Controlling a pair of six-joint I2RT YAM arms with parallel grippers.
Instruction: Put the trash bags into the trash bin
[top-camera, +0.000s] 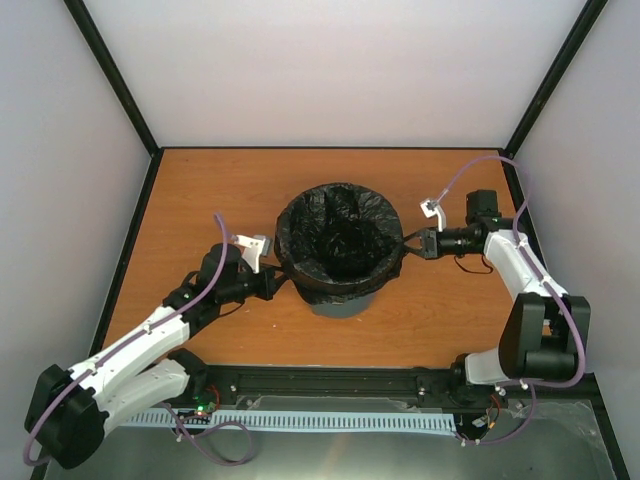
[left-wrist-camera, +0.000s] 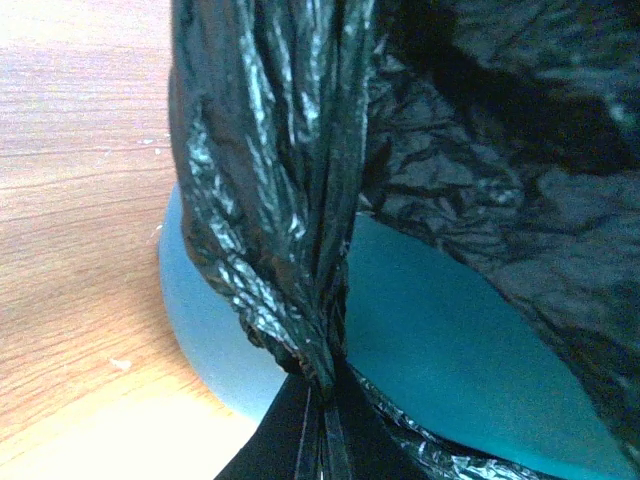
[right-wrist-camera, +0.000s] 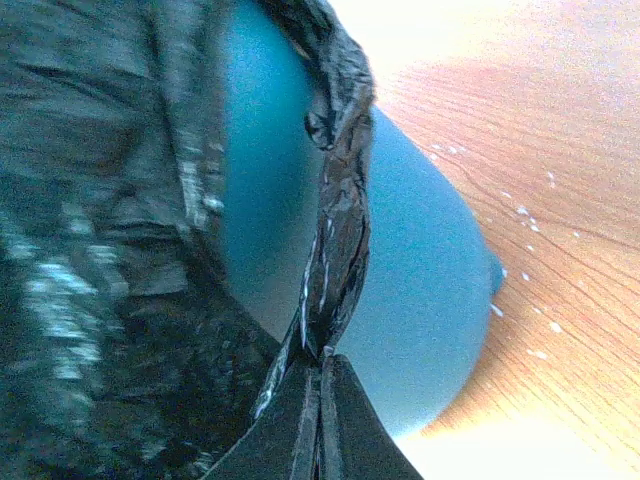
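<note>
Your glossy black plastic film bag (top-camera: 340, 235) sits inside the round teal-blue plastic bin (top-camera: 343, 306), rim draped over. The left fingers (left-wrist-camera: 295, 450) and right fingers (right-wrist-camera: 350, 420) clench its edges; probably only release is left.

Left arm (top-camera: 135, 352) and right arm (top-camera: 515, 263): white shells, black joints, lilac cables (top-camera: 452, 183), white wrist brackets (top-camera: 252, 246).

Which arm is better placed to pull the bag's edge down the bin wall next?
Right, marginally: the right gripper is shut on a thin strand of the trash bag, with bare trash bin wall beside it. The left gripper holds film already low.
</note>
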